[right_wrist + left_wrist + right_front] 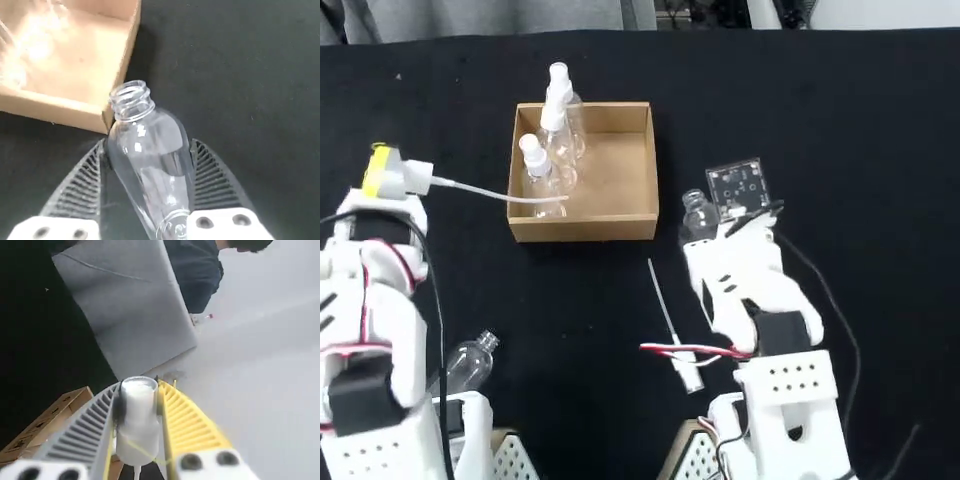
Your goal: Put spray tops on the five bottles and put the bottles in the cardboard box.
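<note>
- A black surface [850, 120] carries everything, with grey cloth along its far edge.
- The cardboard box [585, 228] sits toward 11 o'clock from the surface's middle. Capped bottles [560, 125] with white spray tops stand along its 9 o'clock side.
- The left gripper [140, 390], at 9 o'clock from the box, pinches a white spray top [135, 420]. The top's thin tube [480, 190] reaches across to the box's wall.
- The right gripper [148, 144] is clamped around an uncapped clear bottle [150, 155], held neck-up just off the box's 4 o'clock corner.
- A loose spray top [688, 375] lies on the surface at 6 o'clock, its tube pointing toward the box.
- A second uncapped bottle [470, 362] lies on its side at 7 o'clock, beside the left arm's base.
</note>
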{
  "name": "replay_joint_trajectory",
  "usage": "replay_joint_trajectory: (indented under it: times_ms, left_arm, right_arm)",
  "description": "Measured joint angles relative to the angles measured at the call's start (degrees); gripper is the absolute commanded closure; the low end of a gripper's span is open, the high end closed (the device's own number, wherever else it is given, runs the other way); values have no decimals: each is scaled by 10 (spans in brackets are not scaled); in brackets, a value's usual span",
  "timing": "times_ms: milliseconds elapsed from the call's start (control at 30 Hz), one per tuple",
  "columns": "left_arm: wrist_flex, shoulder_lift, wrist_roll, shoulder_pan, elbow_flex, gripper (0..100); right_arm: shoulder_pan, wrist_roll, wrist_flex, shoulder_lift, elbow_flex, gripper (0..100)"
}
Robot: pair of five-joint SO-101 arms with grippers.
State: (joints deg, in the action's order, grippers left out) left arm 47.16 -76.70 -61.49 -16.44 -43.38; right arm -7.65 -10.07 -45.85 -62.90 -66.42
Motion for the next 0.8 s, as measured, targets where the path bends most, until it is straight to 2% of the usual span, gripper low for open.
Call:
replay_joint_trajectory:
  times_ms: [167,433,800]
  left_arm:
    - [0,-41,0,3,-27,971]
    - [0,-78,0,2,-66,971]
    - [0,-148,-14,2,-108,971]
  right_arm:
    - [-27,0,0,0,-11,943]
    - [-30,0,0,-1,-11,943]
    - [-38,-34,-4,-154,-79,943]
